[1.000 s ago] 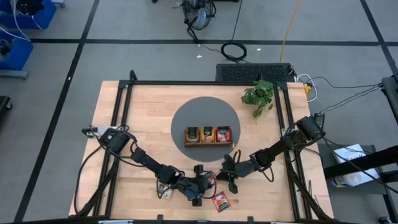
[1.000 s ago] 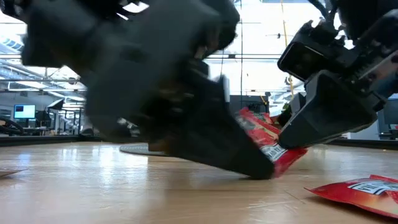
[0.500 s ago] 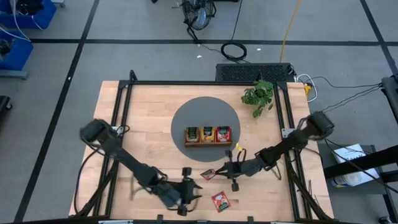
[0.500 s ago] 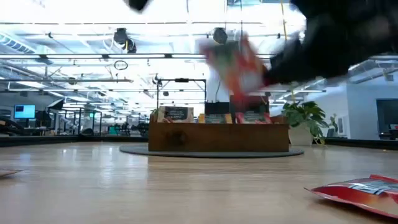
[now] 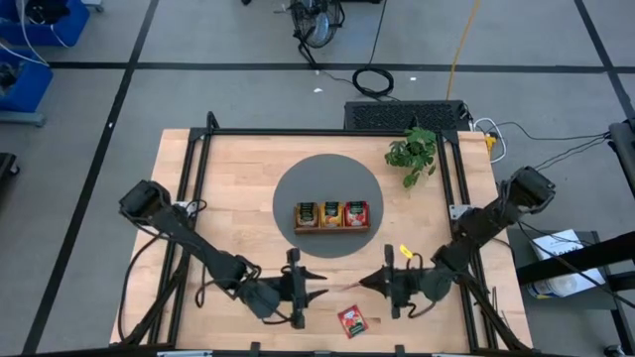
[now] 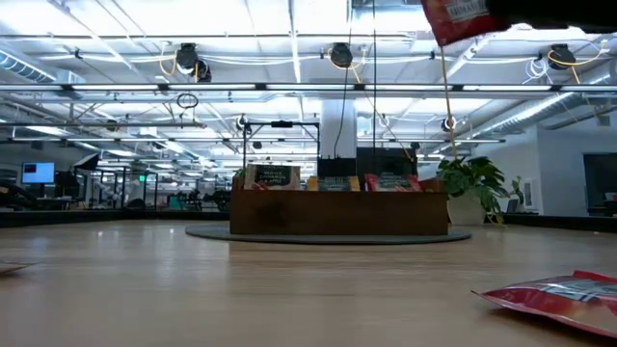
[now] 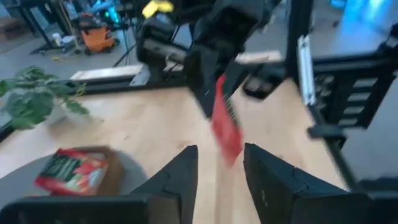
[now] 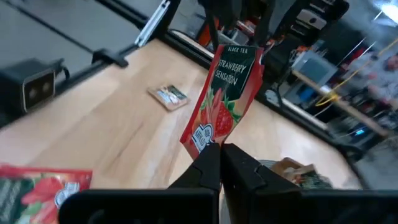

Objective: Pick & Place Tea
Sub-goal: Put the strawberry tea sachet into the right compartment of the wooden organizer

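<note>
A wooden bench [image 5: 238,169] carries a grey round mat [image 5: 327,174] with a brown wooden tray [image 5: 332,229] holding tea sachets in its three compartments; a potted plant [image 5: 412,151] stands at the far right corner. Both arms now reach over the near edge, their hands facing each other and apart, where a second ago they met over one sachet low on the wood. The right hand [image 5: 375,283], its fingers closed, pinches a red strawberry sachet [image 8: 225,93] by its lower edge and has lifted it clear of the bench; in the low view it hangs at the upper edge, higher than half a second ago. The left hand [image 5: 316,294], having let go of that sachet, has drawn back a little, its fingers parted with nothing between them. A second red sachet [image 5: 351,320] lies flat by the near edge, unmoved; a small tan one [image 8: 168,95] lies farther left on the wood.
</note>
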